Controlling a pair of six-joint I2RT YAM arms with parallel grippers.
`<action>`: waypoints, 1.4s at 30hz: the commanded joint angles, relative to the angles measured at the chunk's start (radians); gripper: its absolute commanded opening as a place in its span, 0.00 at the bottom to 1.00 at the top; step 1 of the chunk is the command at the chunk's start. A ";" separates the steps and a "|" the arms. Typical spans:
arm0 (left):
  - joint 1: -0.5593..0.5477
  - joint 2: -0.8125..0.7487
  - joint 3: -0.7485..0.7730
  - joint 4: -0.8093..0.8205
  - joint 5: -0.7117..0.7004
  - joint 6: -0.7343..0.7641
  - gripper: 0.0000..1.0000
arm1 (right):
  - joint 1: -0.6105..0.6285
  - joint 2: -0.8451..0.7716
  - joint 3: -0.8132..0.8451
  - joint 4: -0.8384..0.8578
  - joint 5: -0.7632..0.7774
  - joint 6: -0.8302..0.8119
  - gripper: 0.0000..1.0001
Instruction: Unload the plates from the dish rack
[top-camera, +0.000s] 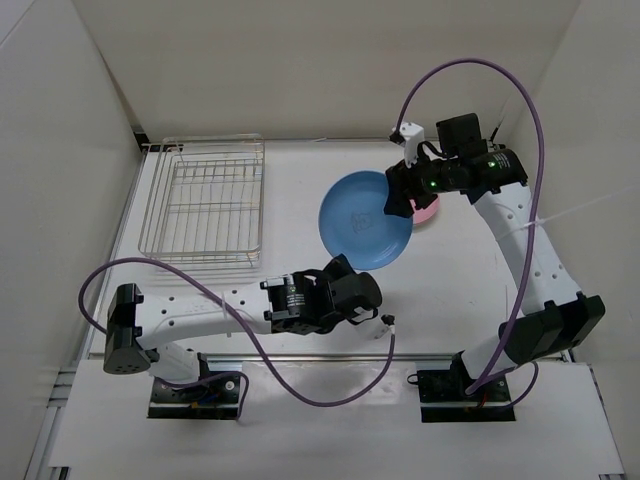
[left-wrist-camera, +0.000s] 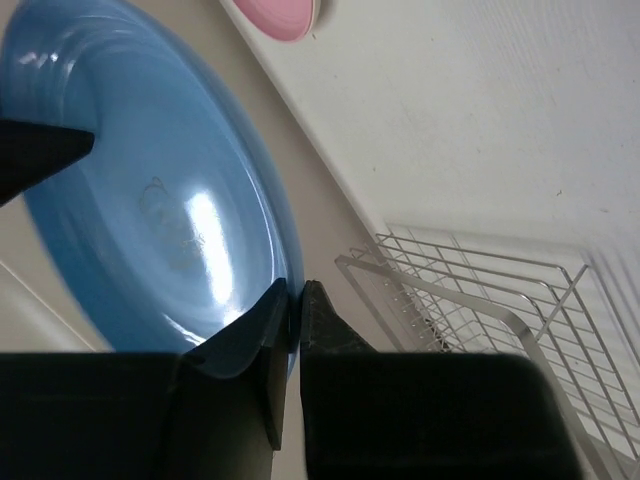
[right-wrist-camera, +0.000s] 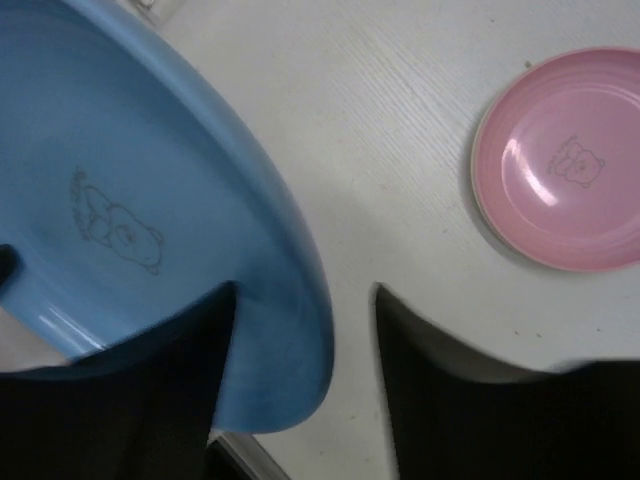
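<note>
The light blue plate (top-camera: 360, 222) is held tilted above the table. My left gripper (top-camera: 335, 266) is shut on its near rim; the wrist view shows both fingers pinching the rim (left-wrist-camera: 295, 290) of the blue plate (left-wrist-camera: 150, 200). My right gripper (top-camera: 396, 200) is open, its jaws straddling the plate's far right rim (right-wrist-camera: 305, 290) and closing; the blue plate (right-wrist-camera: 120, 200) fills the left of that view. The pink plate (top-camera: 428, 211) lies flat on the table under the right arm, and shows in both wrist views (right-wrist-camera: 565, 160) (left-wrist-camera: 285, 15). I cannot make out the cream plate. The dish rack (top-camera: 205, 205) holds no plates.
The wire rack (left-wrist-camera: 480, 290) stands at the back left by the left wall. White walls close the table on the left, back and right. Purple cables loop over both arms.
</note>
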 joint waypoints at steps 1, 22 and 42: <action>-0.017 -0.002 0.056 0.000 -0.013 -0.029 0.11 | 0.001 0.000 -0.019 0.046 0.035 -0.009 0.48; 0.277 0.016 0.374 0.104 -0.011 -0.150 1.00 | -0.125 0.069 -0.104 0.282 0.304 0.192 0.00; 1.422 -0.257 0.306 -0.132 0.932 -1.124 1.00 | -0.367 0.569 0.157 0.430 0.180 0.378 0.00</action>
